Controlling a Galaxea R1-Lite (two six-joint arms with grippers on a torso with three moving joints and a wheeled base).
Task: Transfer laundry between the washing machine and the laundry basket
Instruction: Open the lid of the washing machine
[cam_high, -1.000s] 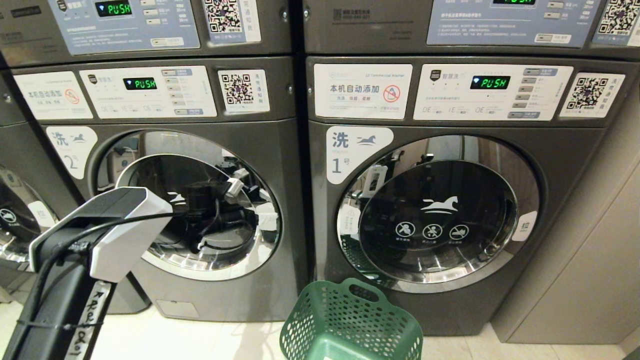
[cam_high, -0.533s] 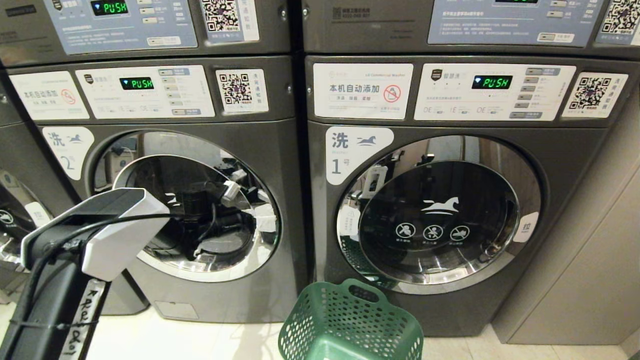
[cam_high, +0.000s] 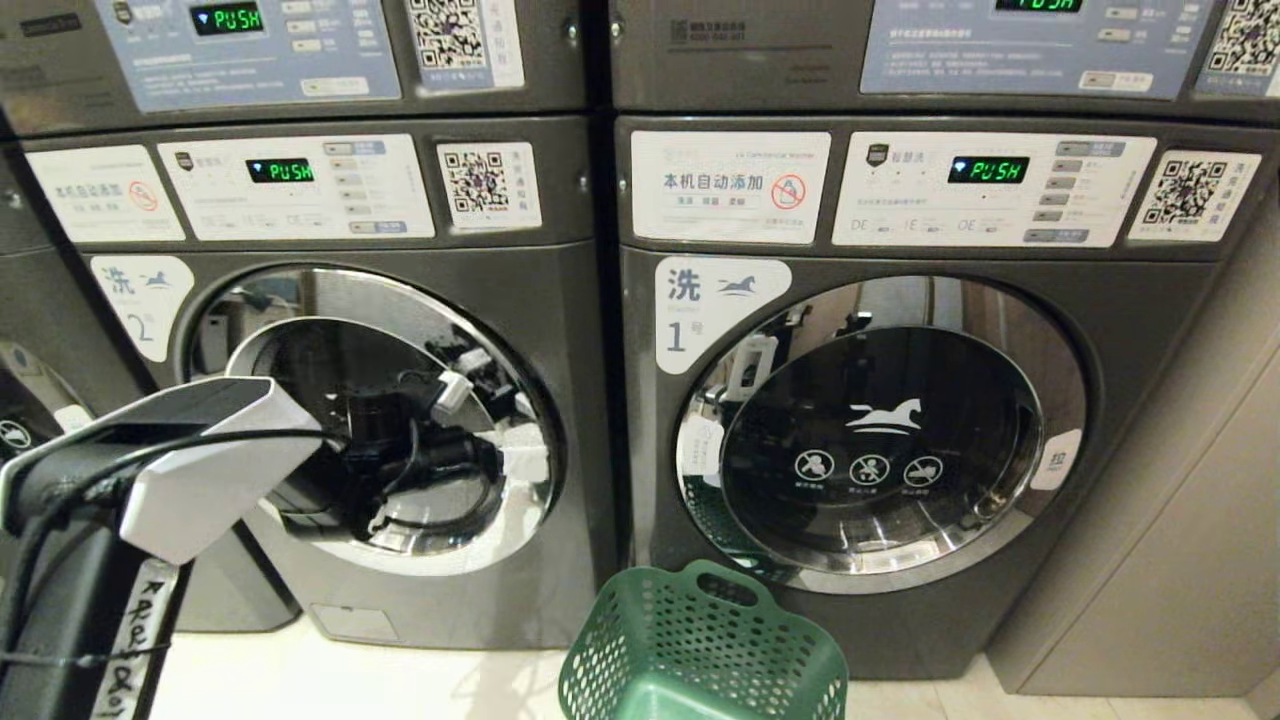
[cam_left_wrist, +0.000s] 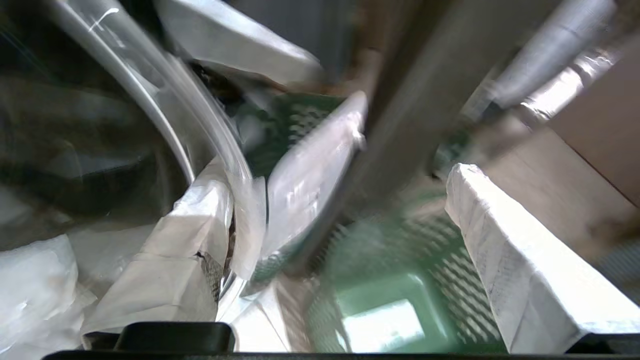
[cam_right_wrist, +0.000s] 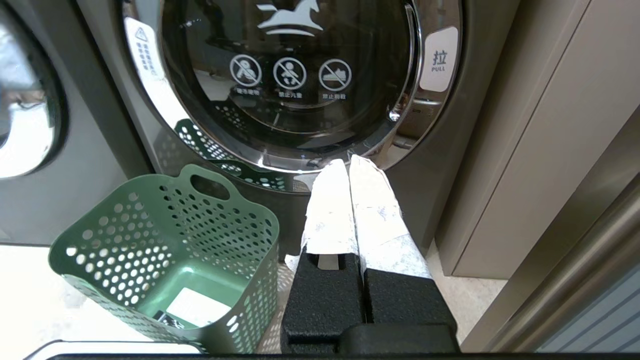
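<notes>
Green perforated laundry basket sits on the pale floor just in front of the closed door of washing machine 1, and you can see no clothes in it. Your left gripper is raised in front of the door of washing machine 2, white-wrapped fingers spread wide and holding nothing. Your right gripper hangs low beside the basket, fingers pressed together, empty.
</notes>
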